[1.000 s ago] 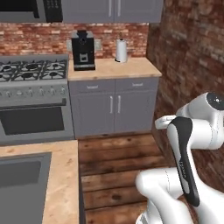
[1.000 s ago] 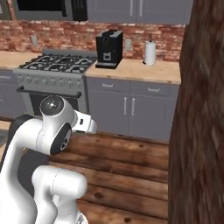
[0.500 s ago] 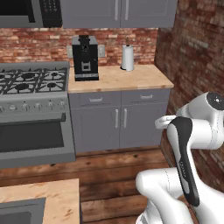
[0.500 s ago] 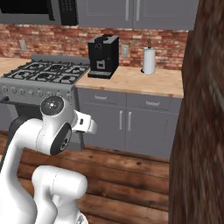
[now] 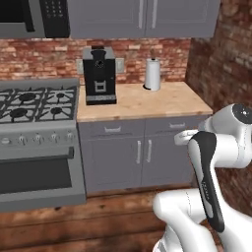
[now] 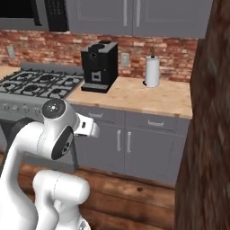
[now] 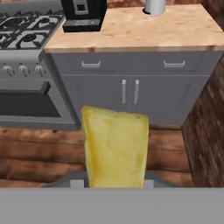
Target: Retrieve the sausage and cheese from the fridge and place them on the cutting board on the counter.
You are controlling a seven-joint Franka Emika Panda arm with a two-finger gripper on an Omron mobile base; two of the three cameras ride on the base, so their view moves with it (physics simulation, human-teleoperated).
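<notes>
Ahead of you runs the long light tan wood counter point(image 5: 142, 101) over grey drawers, carrying a black coffee machine point(image 5: 99, 75) and a white paper-towel roll point(image 5: 153, 74); no cutting board is visible on this stretch, so judge that the drop spot lies elsewhere. A grey gas stove point(image 5: 34, 142) sits to the counter's left. Your pincer point(image 7: 114, 181) is clamped on the pale yellow wedge of cheese point(image 7: 114, 146), which stands up from the tips with its long axis pointing toward the counter.

White arm point(image 5: 209, 194) folded, end effector clamped on cheese point(image 7: 114, 146)
</notes>
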